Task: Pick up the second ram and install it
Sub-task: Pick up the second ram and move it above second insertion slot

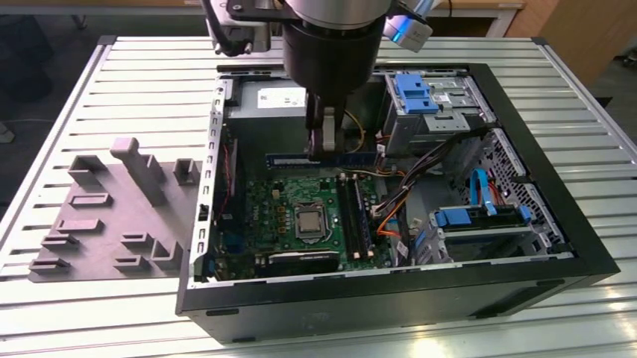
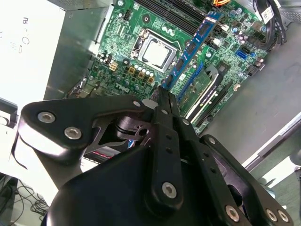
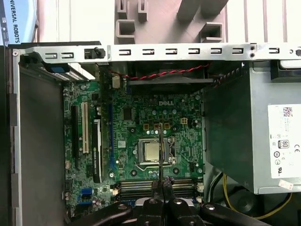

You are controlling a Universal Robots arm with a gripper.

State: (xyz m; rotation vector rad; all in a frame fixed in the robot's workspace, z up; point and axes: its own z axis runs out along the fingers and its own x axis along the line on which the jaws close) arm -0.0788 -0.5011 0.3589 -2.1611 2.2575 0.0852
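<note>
Gripper point(image 2: 165, 95), slim black fingers pinching thin flat blue second ram point(image 2: 195, 42), above green motherboard point(image 2: 110, 35), boxy black case point(image 1: 398, 298)

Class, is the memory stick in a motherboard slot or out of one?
Out: the claw grips the memory stick in the air above the motherboard.

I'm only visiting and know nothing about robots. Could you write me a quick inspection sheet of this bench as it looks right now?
Surface: slatted metal table carrying an open computer case.
Job's things: memory stick held above the green circuit board, not yet seated in a slot.
Clutter: grey holder tray beside the case, at the exterior view's left.
Grippers: gripper shut on the memory stick.
Cables: orange, blue and black wires inside the case; a red wire near its edge.
Surroundings: wooden panel behind the table.
</note>
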